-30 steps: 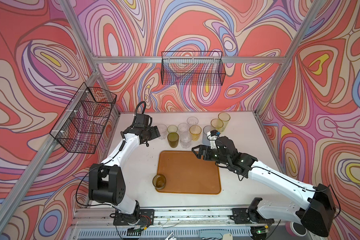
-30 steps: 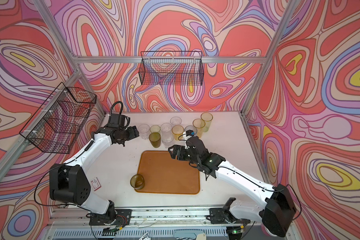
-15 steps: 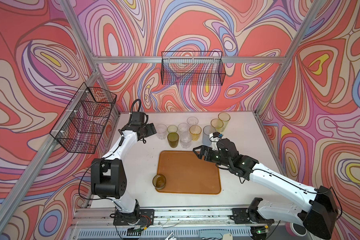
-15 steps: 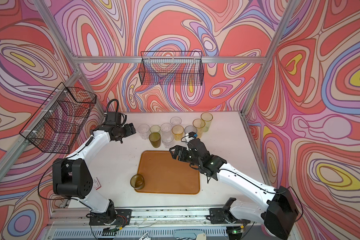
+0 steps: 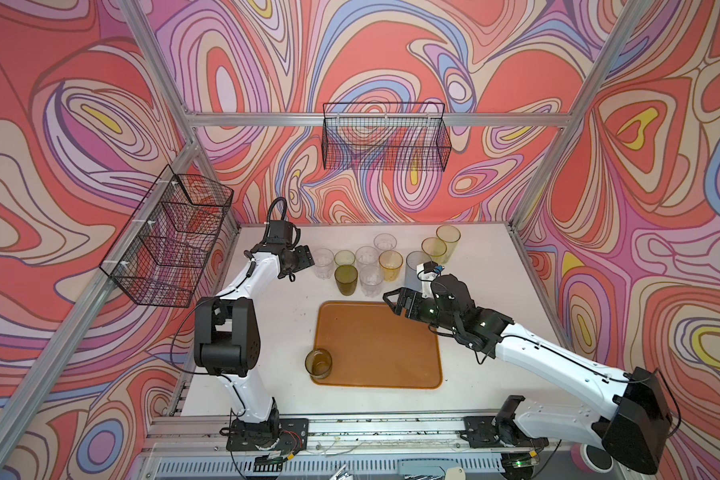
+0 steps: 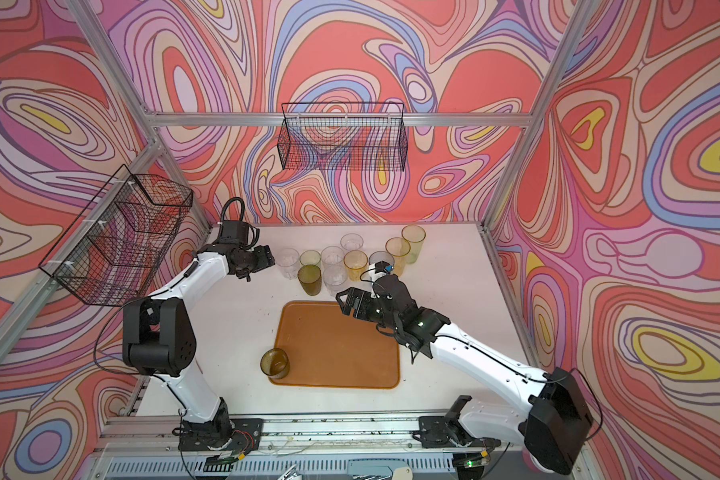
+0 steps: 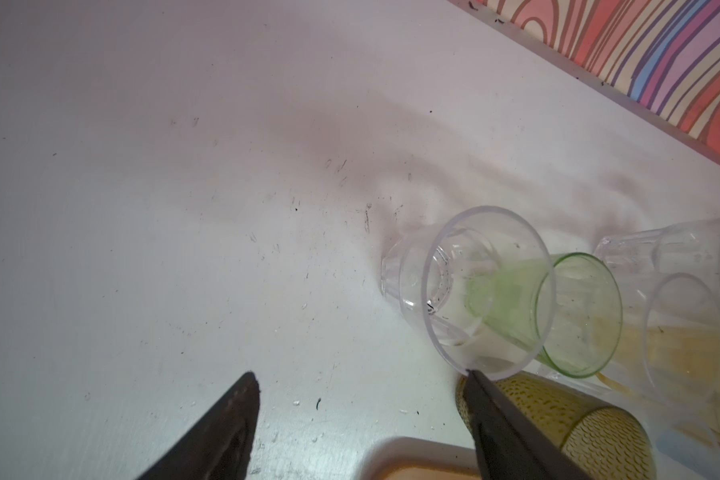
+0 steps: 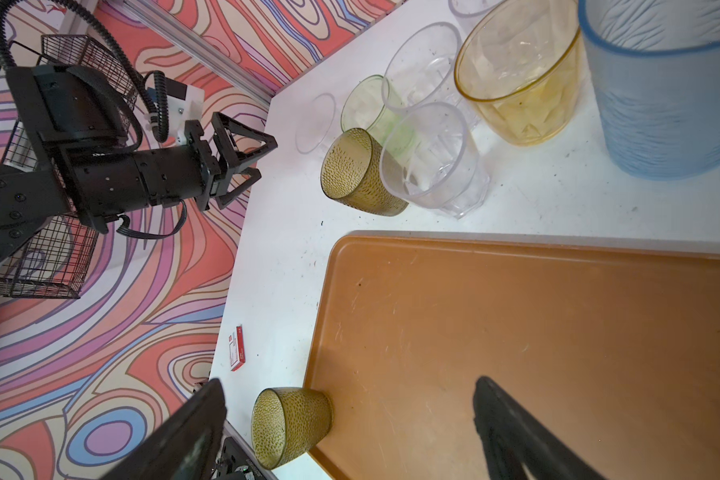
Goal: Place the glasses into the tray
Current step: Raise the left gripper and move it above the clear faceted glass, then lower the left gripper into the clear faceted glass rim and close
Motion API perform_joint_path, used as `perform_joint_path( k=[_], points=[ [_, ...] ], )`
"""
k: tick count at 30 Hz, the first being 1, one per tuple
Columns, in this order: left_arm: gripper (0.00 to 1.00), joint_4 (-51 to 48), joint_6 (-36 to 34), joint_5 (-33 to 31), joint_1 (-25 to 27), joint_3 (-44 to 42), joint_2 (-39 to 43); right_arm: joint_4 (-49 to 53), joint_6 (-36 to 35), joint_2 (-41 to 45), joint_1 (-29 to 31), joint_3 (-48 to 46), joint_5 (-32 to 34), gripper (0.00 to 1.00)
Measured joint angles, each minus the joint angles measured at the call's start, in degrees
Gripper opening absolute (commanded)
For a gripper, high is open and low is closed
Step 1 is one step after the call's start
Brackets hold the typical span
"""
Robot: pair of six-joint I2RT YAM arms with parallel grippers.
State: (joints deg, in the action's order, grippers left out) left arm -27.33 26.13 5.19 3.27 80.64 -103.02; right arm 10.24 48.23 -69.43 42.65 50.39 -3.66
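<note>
Tray (image 5: 377, 345) lies flat on the white table (image 5: 275, 332), front of centre. One olive dimpled glass (image 5: 319, 363) stands upright at its near left corner. From the right wrist view its base sits right at the rim, and whether it is fully inside cannot be told. The other ten glasses stand in a cluster (image 5: 375, 262) on the table beyond the tray's far edge, none on it.

Left gripper (image 5: 304, 258) sits low at the cluster's left end, just beside a clear glass (image 5: 323, 262). Both top views show it too small to read the jaws. In the left wrist view the two fingers stand apart with table between them. One fingertip (image 7: 472, 380) is at that glass's rim, touching or just short, cannot tell. The right wrist view catches the same gripper side-on, jaws spread and nothing in them.

Right gripper (image 5: 395, 301) hovers over the tray's far edge, right of centre. In its own wrist view the fingers are wide apart with the tray and the olive glass at its corner showing between them.

Only the right wrist view shows the pale blue glass (image 8: 661, 95) up close, ribbed; both top views have it half hidden behind the right wrist. It also shows a small red card (image 8: 237, 348) on the table left of the tray. Only the top views show the back-wall wire basket (image 5: 385, 137).
</note>
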Motion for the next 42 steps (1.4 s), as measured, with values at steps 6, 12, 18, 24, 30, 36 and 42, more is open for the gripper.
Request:
perform_joint_path(
  k=[6, 12, 18, 24, 30, 36, 42],
  points=[
    [0.68, -0.07, 0.02, 0.83, 0.0, 1.64, -1.11, 0.07, -0.79, -1.9, 0.0, 1.29, -0.26, 0.95],
    [0.59, 0.04, 0.11, 3.08, 0.0, 3.82, -3.26, 0.04, -1.11, -3.32, 0.0, 1.9, -0.31, 0.95],
    [0.5, 0.13, 0.44, 5.4, 0.0, 4.22, -5.42, -0.31, -1.18, -4.24, 0.0, 1.9, -0.37, 0.95],
    [0.45, 0.17, 0.63, 6.54, 0.0, 5.05, -6.23, -0.79, -1.11, -5.49, 0.0, 1.9, -0.98, 0.95],
    [0.4, 0.17, 0.63, 6.82, 0.0, 5.99, -7.98, -1.49, -0.79, -5.49, 0.0, 1.88, -1.6, 0.95],
    [0.32, 0.17, 0.66, 6.82, 0.0, 6.03, -8.98, -3.13, -0.09, -5.49, 0.0, 0.98, -2.03, 0.95],
    [0.29, 0.13, 0.63, 6.62, 0.0, 7.48, -9.6, -3.48, 0.57, -5.49, 0.0, 0.35, -2.19, 0.96]
  ],
)
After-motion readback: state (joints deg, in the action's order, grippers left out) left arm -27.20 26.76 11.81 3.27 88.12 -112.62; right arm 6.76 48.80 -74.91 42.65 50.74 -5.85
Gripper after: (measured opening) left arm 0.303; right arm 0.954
